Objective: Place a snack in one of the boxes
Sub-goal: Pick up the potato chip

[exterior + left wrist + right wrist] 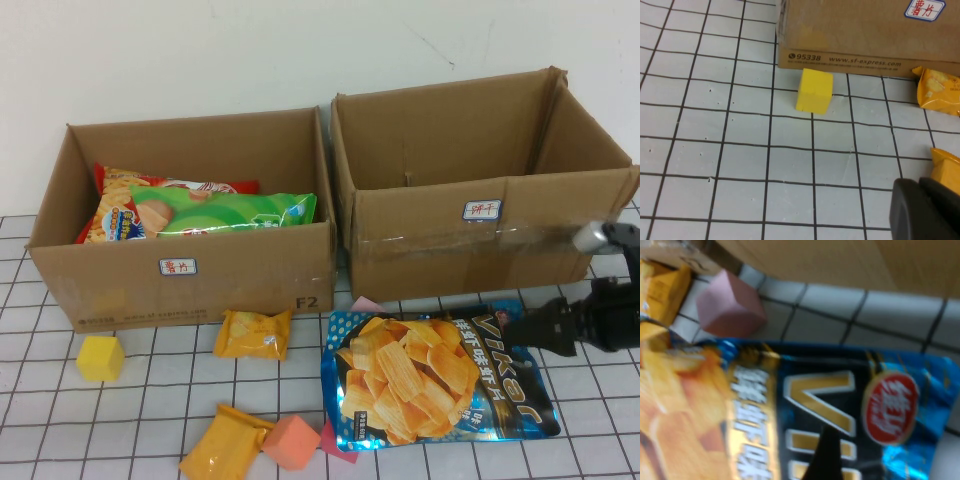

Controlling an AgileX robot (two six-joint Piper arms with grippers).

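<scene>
- We see the right gripper [535,332] at the top edge of the blue chip bag [432,378], low over the table at the right; one dark fingertip [827,460] lies on the bag's printed face, and we cannot tell whether the jaws are spread or closing on the bag.
- The blue chip bag lies flat on the gridded table [150,400], just in front of the right box [470,200], which shows nothing inside from the high view.
- A pink block [730,305] sits beside the bag's top corner, close to the box wall.
- Our left gripper [925,210] has its fingers clenched together with nothing between them, hovering over the table near a yellow cube [814,91].
- The yellow cube rests just in front of the left box [185,270], which holds a green bag [230,212] and a red-and-yellow bag [120,215].
- Small orange packets [255,333] lie on the table between the yellow cube and the chip bag.
</scene>
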